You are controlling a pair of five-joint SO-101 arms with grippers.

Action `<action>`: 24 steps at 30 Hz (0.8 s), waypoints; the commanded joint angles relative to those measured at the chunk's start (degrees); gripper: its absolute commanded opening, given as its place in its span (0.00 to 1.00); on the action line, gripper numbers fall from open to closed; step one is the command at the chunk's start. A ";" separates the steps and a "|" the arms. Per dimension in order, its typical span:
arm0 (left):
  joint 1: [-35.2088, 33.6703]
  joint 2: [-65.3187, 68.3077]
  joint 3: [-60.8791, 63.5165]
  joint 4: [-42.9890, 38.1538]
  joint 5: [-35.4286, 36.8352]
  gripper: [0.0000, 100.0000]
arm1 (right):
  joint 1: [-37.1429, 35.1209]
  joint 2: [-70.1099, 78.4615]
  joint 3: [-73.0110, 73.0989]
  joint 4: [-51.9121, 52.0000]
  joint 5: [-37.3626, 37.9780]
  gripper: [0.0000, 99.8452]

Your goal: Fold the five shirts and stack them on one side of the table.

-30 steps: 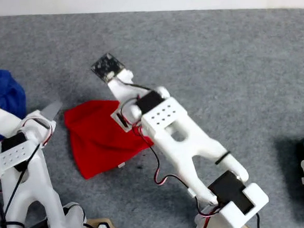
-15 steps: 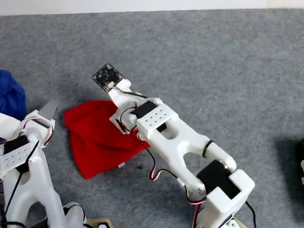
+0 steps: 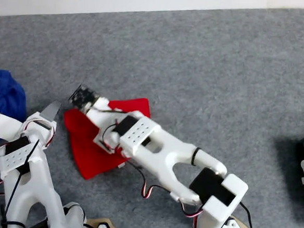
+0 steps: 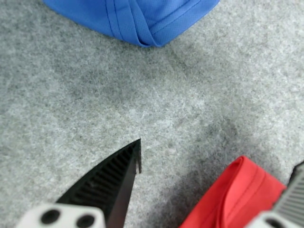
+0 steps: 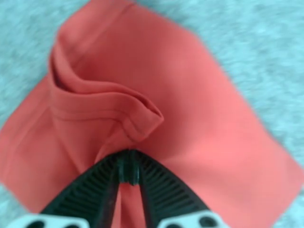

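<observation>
Red shirt (image 3: 86,150) fold's clamped tight in the right gripper (image 5: 128,166). Left gripper (image 4: 216,159) is parked, jaws apart, at its 10 o'clock corner, with the blue shirt (image 3: 2,96) beyond at 9.

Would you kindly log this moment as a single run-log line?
right gripper: shut on red shirt, pinching a fold | left gripper: open, over table between blue shirt and red shirt

Gripper (image 5: 127,167) pinching raised fold of red shirt (image 5: 199,114).
</observation>
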State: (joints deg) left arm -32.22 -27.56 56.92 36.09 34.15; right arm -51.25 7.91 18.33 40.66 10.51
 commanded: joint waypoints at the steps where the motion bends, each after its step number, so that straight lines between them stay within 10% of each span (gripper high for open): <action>1: 1.01 -1.71 -0.22 -0.88 0.70 0.46 | -2.77 -1.27 -1.45 3.38 -3.34 0.01; 24: 0.92 -1.71 -0.22 -0.88 0.70 0.46 | -11.74 -22.02 7.60 12.00 -4.92 0.01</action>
State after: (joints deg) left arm -31.96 -27.56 56.92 36.09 34.15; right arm -65.93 -10.02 26.07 53.93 6.29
